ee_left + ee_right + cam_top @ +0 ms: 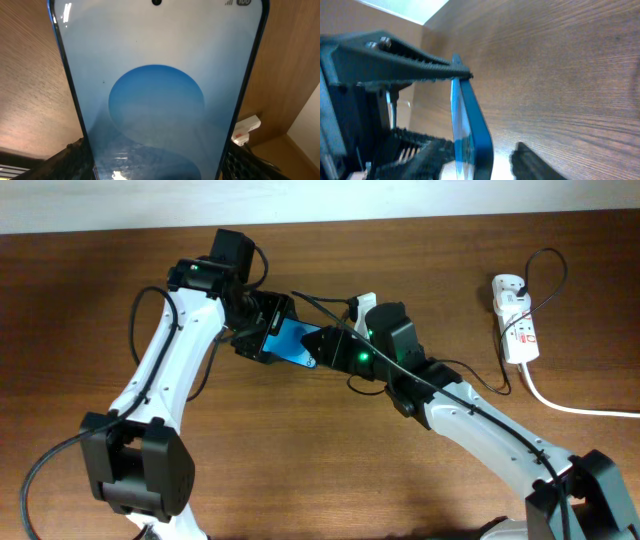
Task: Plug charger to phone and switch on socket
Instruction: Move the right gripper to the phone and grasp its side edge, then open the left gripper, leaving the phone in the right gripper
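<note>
Mia: Where is the phone (293, 340)?

Tom: It is held over the brown table (100, 260), in the middle, between the two arms. The left gripper (268, 332) has it. In the left wrist view the blue screen fills almost the whole picture, and a black finger (74, 160) presses on each long side.

Mia: And the right gripper (325, 348)?

Tom: It sits at the other end of the phone. Its camera sees the phone from the thin edge (just a blue strip standing up). The top finger (410, 57) touches the phone's edge. The bottom finger is lower down, well apart from the top one. The gripper does not squeeze the phone yet.

Mia: Where is the socket (515, 320)?

Tom: Far off on the right side of the table, lying flat, well apart from both grippers. Its thick white cord (580, 408) runs off to the right edge.

Mia: And the charger (490, 387)?

Tom: It is a thin black cable. It loops beside the socket and runs toward the right arm. Its small tip is lost among the grippers.
</note>
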Motion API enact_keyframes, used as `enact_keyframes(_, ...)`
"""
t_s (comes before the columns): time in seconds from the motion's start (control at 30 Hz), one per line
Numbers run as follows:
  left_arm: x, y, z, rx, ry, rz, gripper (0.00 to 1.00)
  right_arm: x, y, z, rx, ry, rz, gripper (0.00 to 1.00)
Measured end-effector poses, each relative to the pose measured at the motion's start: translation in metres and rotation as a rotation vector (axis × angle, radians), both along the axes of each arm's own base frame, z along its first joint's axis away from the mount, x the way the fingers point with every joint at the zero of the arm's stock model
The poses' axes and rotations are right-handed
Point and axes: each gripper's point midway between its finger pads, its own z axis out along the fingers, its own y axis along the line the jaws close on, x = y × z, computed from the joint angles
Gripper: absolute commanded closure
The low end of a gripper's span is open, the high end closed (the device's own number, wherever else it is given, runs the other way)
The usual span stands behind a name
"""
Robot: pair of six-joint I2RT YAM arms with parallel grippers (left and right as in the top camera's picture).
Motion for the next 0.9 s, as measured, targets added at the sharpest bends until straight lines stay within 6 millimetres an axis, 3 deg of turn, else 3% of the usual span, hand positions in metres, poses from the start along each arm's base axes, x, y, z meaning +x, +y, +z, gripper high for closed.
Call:
enact_keyframes(0.13,-0.007,-0.015,0.001,-0.014,0.004,-0.037,1.0,0.005,0.001,0.0,0.014,0.003,-0.025,0.64)
enact_keyframes(0.33,-0.008,-0.017,0.001,-0.018,0.005,-0.042,1.0,0.002,0.016,-0.009,0.022,0.004,0.003,0.77)
enact_keyframes(0.43,-0.008,-0.018,0.002,-0.02,0.006,-0.043,1.0,0.002,0.017,-0.011,0.023,0.013,0.003,0.96)
enact_keyframes(0.7,-0.007,-0.018,0.002,-0.022,0.003,-0.043,1.0,0.003,0.017,-0.009,0.046,0.032,-0.011,0.96)
enact_keyframes(0.77,-0.007,-0.018,0.002,-0.022,0.003,-0.043,0.83,0.003,0.018,-0.009,0.046,0.033,-0.01,0.96)
enact_keyframes(0.8,-0.007,-0.018,0.002,-0.022,0.003,-0.042,0.65,0.002,0.018,-0.009,0.047,0.033,-0.009,0.96)
enact_keyframes(0.9,-0.007,-0.018,0.002,-0.021,0.001,-0.047,0.42,0.002,0.018,-0.009,0.047,0.033,-0.008,0.96)
